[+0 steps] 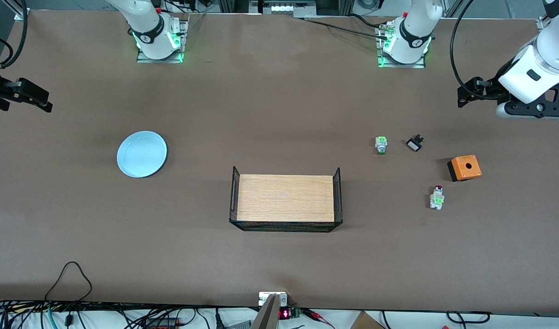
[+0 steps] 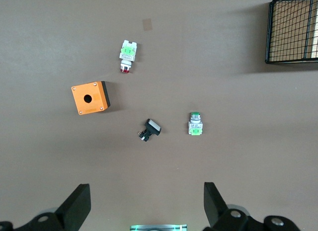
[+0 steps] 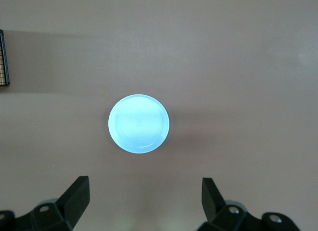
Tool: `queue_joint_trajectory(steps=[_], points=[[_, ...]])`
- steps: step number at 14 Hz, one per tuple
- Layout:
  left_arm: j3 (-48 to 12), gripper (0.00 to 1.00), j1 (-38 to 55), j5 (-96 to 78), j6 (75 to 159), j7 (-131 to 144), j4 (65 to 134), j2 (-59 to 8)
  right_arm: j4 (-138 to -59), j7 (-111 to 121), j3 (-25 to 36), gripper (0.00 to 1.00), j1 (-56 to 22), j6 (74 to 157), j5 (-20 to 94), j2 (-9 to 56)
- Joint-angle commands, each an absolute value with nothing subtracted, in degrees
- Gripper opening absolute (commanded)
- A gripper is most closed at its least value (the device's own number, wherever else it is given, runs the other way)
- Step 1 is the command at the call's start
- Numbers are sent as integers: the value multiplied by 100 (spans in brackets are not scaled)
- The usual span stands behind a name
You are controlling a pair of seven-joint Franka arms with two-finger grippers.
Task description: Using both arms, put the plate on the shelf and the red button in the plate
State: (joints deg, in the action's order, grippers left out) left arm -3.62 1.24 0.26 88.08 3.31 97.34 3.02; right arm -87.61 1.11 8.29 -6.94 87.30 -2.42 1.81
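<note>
The pale blue plate (image 1: pixel 142 154) (image 3: pixel 139 123) lies flat toward the right arm's end of the table. My right gripper (image 1: pixel 23 101) (image 3: pixel 144 186) hangs open and empty in the air beside it, past that end. The red button (image 1: pixel 437 198) (image 2: pixel 127 54) is a small white-grey switch with a green band and a red cap. It lies on its side toward the left arm's end, nearer the front camera than the orange box (image 1: pixel 464 167) (image 2: pixel 90 98). My left gripper (image 1: pixel 466 93) (image 2: pixel 146 191) hovers open and empty over the table near that end.
A black wire basket with a wooden floor (image 1: pixel 236 196) (image 2: pixel 293 30) stands mid-table. A similar switch with a green cap (image 1: pixel 381 145) (image 2: pixel 196 124) and a small black part with a white face (image 1: pixel 414 144) (image 2: pixel 150 129) lie near the orange box. Cables run along the front edge.
</note>
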Motion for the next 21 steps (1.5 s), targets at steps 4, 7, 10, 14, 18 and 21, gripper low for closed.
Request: queue_joint_trajectory(steps=[4,7,10,14,18,21], points=[[-352,100,97,185,8675,334,9554,211,-8692,132,835,100,-712,8754,-141,483],[-351,100,97,185,8675,334,9545,211,-8692,132,826,100,-721,8833,-150,624],[-352,100,97,185,8675,334,9545,211,-8701,132,826,100,-695,8877,-149,703],[-352,100,97,185,8666,334,9545,220,-8692,53,826,100,-729,8886,-132,791],[-352,100,97,185,8648,334,9545,220,-8701,131,844,100,-686,9184,-141,957],[-334,100,79,184,8640,334,9545,220,-9112,132,844,100,-668,9692,-114,1108]])
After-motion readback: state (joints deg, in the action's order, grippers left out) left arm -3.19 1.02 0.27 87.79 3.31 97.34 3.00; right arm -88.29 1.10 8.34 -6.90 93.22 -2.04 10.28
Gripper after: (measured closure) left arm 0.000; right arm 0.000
